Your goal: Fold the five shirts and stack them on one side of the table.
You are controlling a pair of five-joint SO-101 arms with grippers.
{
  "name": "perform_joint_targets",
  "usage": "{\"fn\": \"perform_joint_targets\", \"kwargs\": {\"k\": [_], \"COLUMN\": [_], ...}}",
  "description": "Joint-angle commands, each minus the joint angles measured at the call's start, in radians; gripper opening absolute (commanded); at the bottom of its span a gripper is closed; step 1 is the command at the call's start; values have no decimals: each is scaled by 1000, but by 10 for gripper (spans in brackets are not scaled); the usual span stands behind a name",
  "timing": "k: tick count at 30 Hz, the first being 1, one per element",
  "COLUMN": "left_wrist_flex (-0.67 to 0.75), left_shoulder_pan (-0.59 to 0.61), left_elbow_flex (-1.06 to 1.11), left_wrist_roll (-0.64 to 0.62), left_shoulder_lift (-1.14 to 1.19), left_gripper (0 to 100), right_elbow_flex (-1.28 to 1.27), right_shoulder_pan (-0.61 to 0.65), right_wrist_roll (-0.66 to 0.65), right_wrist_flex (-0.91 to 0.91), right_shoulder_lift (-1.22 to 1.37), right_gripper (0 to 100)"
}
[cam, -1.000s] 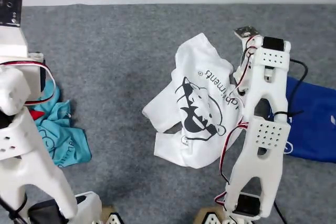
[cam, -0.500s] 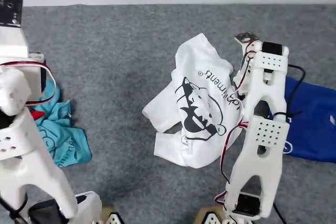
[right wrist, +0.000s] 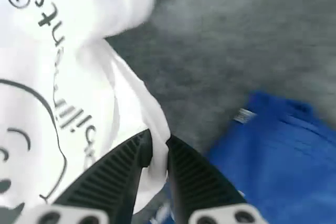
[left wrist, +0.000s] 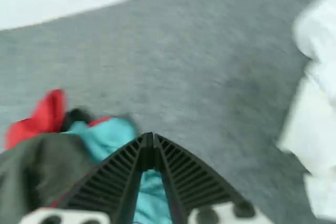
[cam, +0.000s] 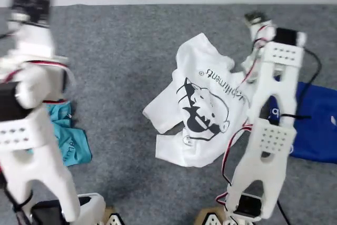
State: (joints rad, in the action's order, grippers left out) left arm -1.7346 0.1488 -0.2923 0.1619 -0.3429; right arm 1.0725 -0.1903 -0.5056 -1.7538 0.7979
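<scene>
- right tool [right wrist: 157, 153]: clamped on the edge of the white shirt [cam: 202, 114], which is crumpled mid-worktop [cam: 116, 61] beside the blue shirt [cam: 313, 125].
- left tool [left wrist: 151, 148]: closed, empty, held over the teal shirt [cam: 73, 148].
- advice: the edge is best drawn out flat before folding.

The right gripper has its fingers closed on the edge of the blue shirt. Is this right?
Not quite. The right wrist view shows the right gripper with its fingers closed on the edge of the white shirt, the one with the black print. The blue shirt lies beside it, not held.
</scene>
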Motion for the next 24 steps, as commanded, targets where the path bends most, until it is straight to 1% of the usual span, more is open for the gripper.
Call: {"fn": "perform_joint_targets", "kwargs": {"k": [1,4,7,10,14,16,20,24], "left_wrist_flex": [-18,18,64,127,183,186,180,186], "left_shoulder_pan": [-163,-281,-385,-486,-631,-694,-773,-809], "left_elbow_flex": [139,302,410,456,455,453,453,453], "left_wrist_roll": [-6,-5,-5,-6,-6,-6,-11,-11], "left_shoulder_lift": [-6,35,109,201,339,411,523,580], "left_gripper": [5,5,5,5,7,38,154,179], "right_elbow_flex": [61,61,60,25,-57,-95,-137,-141], "right_shoulder_pan": [-53,-82,-107,-120,-120,-119,-119,-119], "right_wrist_roll": [-31,-34,-34,-32,-32,-31,-29,-28], "right_wrist_flex": [-42,-42,-44,-45,-44,-44,-44,-44], "right_shoulder_lift": [-174,-213,-217,-228,-255,-272,-286,-285], "right_gripper": [9,9,9,9,9,9,9,9]}}
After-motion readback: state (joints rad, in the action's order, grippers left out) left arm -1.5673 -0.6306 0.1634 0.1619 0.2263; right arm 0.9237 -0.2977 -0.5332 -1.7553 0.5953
